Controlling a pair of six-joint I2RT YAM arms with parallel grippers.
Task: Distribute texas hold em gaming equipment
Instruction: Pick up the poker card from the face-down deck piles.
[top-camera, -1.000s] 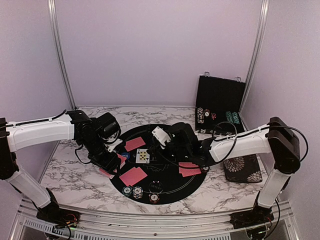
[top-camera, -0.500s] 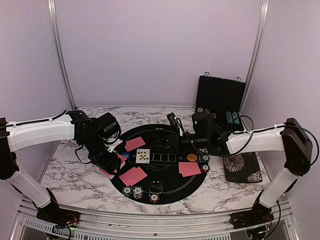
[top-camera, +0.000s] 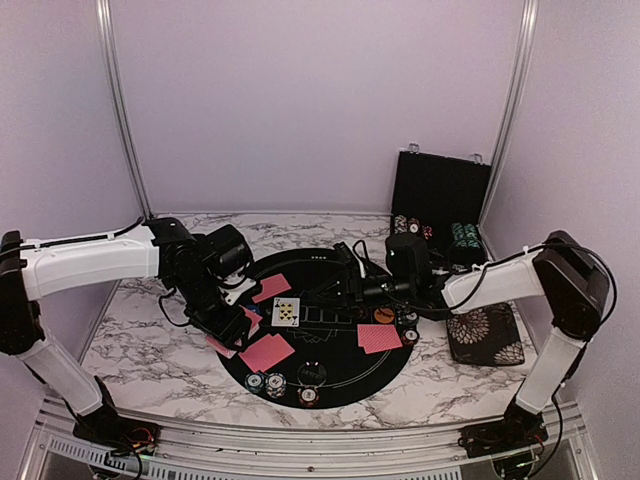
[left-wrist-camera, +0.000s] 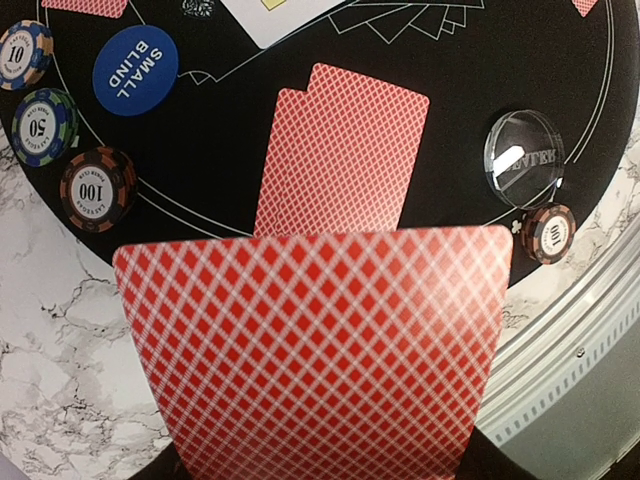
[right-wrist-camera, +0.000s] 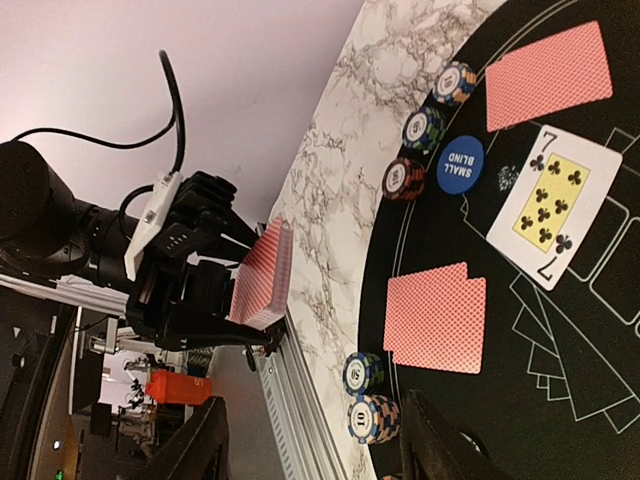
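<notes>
The left jaws grip a deck of red-backed cards (left-wrist-camera: 310, 340) over the left edge of the round black mat (top-camera: 352, 376). On the mat lie several face-down cards (top-camera: 266, 352), a blue button (left-wrist-camera: 135, 62) and a face-up seven of clubs (top-camera: 286, 312). The right jaws hang spread and empty above the mat's middle, near an orange button (top-camera: 383, 315).

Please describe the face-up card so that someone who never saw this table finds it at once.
Find the round black mat in the middle of the marble table. Left of its centre lies the face-up card, the seven of clubs. It alone shows a white face; the red-backed cards around it lie face down.
</notes>
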